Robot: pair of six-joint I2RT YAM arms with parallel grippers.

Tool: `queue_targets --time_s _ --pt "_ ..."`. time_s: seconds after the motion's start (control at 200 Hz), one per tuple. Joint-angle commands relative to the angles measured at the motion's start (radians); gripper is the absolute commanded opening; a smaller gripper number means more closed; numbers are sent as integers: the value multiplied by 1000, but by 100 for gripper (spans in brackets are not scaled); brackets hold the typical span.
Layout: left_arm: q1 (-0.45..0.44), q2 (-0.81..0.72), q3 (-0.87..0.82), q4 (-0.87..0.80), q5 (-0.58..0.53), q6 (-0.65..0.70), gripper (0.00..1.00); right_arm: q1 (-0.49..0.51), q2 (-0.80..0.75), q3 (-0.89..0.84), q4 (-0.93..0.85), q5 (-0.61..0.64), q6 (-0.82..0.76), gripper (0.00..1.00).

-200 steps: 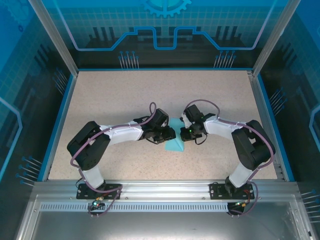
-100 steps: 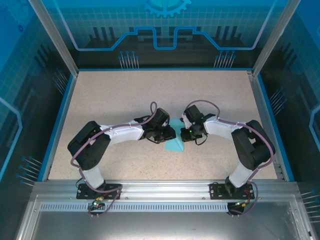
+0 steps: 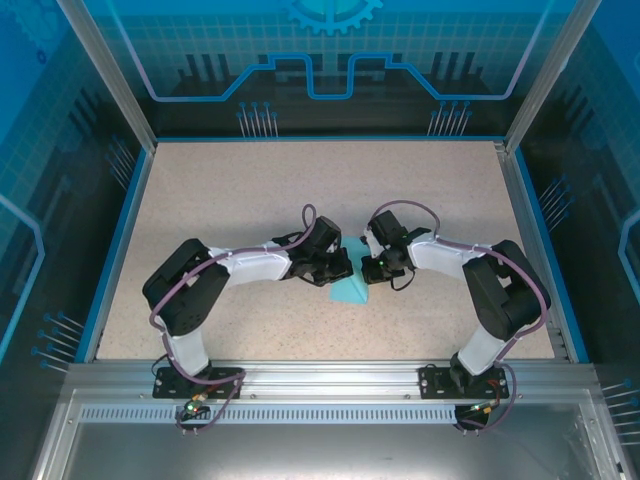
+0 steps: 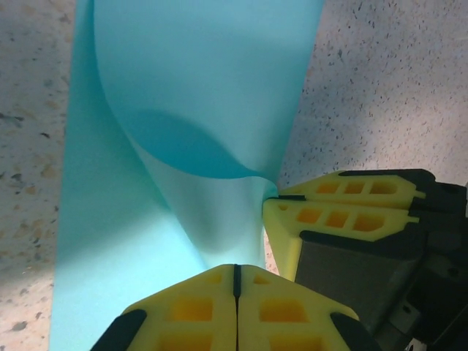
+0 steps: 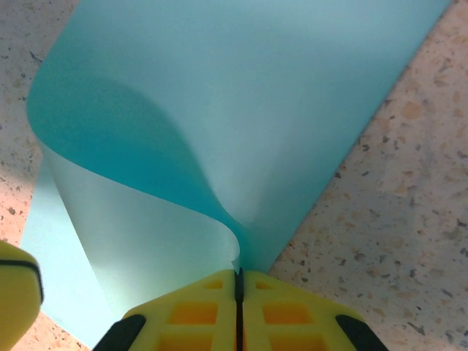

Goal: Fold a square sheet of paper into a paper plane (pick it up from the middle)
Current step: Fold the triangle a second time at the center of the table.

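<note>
Turquoise square sheet of paper (image 5: 219,110), partly curled over itself

The table (image 3: 250,190) has a speckled beige top (blue-edged at both sides and the far end). The square sheet of paper (image 3: 349,291) lies near its centre, partly curled up off the surface.

The left arm (image 3: 250,268) and the right arm (image 3: 450,256) bend inward from their bases on the aluminium rail (image 3: 320,380) and meet near the middle of the speckled beige table (image 3: 220,200). The left gripper (image 3: 338,268) and the right gripper (image 3: 372,266) sit close together, nearly facing each other, over the far part of the square sheet of paper (image 3: 348,292). The turquoise sheet's near part lies just below them, with a sliver visible between them. Blue-printed walls (image 3: 330,60) enclose the table.
</note>
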Motion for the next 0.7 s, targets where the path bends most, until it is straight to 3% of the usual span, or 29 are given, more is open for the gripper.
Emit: queue_targets --time_s 0.0,0.695 --pt "6 20 14 50 36 -31 5 -11 11 -11 -2 2 6 8" --pt "11 128 -12 115 33 -57 3 -11 24 -12 -1 -3 4 9"
